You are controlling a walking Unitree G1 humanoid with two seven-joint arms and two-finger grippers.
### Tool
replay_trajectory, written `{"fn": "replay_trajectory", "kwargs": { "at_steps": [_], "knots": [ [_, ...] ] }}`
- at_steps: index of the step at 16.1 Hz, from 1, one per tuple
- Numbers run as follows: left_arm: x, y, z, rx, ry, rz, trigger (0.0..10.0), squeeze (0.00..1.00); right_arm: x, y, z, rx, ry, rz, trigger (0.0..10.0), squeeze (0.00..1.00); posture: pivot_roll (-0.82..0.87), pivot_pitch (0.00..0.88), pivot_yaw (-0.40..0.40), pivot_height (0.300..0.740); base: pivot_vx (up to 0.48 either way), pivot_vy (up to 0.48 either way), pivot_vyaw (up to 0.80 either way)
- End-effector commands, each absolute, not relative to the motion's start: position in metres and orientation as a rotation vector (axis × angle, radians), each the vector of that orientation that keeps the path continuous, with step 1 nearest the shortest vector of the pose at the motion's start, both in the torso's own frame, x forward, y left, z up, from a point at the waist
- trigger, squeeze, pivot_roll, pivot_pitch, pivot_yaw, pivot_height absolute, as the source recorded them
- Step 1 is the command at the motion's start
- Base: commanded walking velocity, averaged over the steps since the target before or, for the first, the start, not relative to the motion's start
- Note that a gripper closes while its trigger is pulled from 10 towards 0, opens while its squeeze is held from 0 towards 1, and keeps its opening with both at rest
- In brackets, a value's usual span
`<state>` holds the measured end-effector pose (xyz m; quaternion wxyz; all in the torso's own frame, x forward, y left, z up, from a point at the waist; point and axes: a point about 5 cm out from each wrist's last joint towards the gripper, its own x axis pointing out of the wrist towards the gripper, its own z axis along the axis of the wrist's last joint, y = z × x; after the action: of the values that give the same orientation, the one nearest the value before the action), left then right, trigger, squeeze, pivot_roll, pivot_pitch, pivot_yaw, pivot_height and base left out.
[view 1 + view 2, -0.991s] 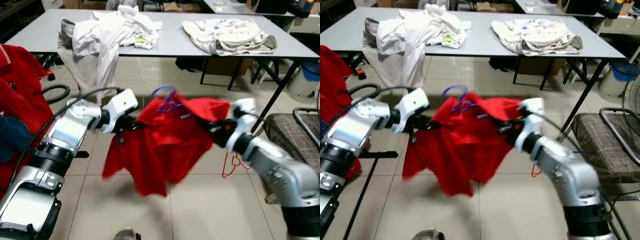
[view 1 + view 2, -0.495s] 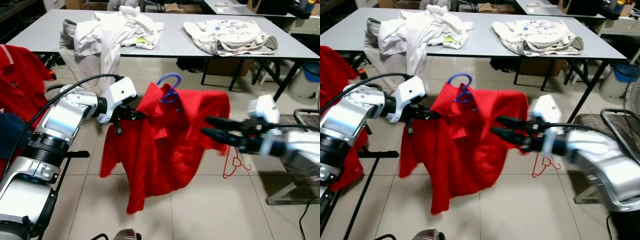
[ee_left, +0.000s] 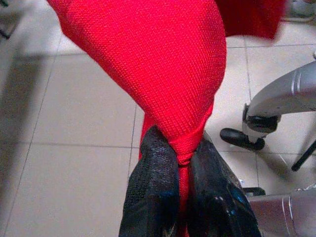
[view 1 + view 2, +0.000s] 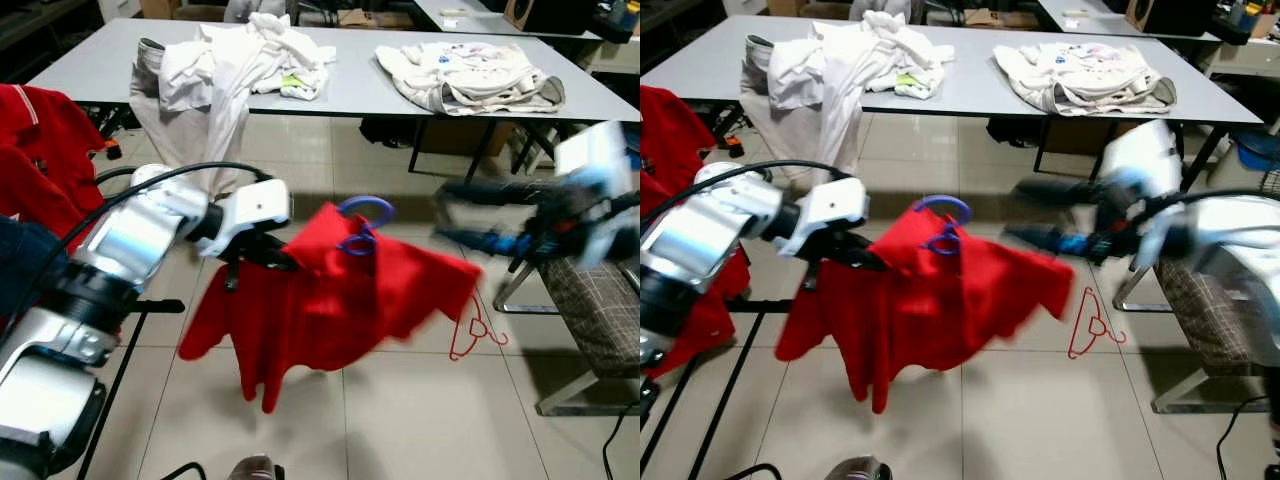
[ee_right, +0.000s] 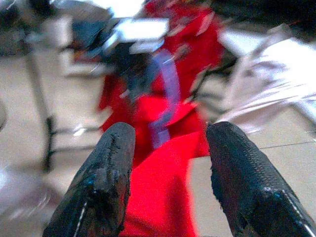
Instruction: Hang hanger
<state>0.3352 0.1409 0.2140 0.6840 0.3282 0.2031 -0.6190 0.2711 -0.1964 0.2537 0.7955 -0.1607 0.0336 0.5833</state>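
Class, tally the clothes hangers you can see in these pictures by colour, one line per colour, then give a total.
Blue hangers: 1, the blue hanger inside the red shirt held by the left gripper.
Red hangers: 1, the red hanger lying on the floor.
Total: 2

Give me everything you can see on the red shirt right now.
The red shirt is a knit-looking garment on a blue hanger whose hook stands above the collar. It hangs in the air over the tiled floor, drooping unevenly, with one sleeve trailing low on the robot's left. The left gripper is pinched shut on a bunched fold near one shoulder. The right gripper is open and apart from it.
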Motion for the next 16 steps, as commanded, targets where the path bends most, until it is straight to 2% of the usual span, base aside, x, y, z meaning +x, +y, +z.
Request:
{"fn": "replay_trajectory", "kwargs": {
  "at_steps": [1,7,8,9,16],
  "knots": [
    [0.335,0.129,0.233,0.787,0.380,-1.426,0.0,0.00,0.276,-0.196,0.247,-0.397,0.124,1.263,10.0,0.00,0.03,0.000,-0.022,0.740,0.000,0.000,0.00],
    [0.330,0.113,0.245,0.819,0.355,-1.494,0.0,0.00,0.300,-0.178,0.233,-0.457,0.212,1.312,10.0,0.00,0.05,0.000,-0.047,0.740,0.000,0.000,0.00],
    [0.329,0.112,0.246,0.821,0.354,-1.503,0.0,0.00,0.300,-0.177,0.233,-0.461,0.215,1.329,7.1,0.00,0.05,0.000,-0.047,0.740,0.000,0.000,0.00],
    [0.329,0.111,0.247,0.820,0.351,-1.508,0.0,0.00,0.300,-0.176,0.231,-0.469,0.235,1.347,0.0,0.00,0.04,0.000,-0.047,0.740,0.000,0.000,0.00],
    [0.327,0.103,0.256,0.813,0.312,-1.531,0.0,0.00,0.301,-0.171,0.219,-0.477,0.302,1.398,0.0,0.00,0.04,0.000,-0.042,0.740,0.000,0.000,0.00]
  ]
}}
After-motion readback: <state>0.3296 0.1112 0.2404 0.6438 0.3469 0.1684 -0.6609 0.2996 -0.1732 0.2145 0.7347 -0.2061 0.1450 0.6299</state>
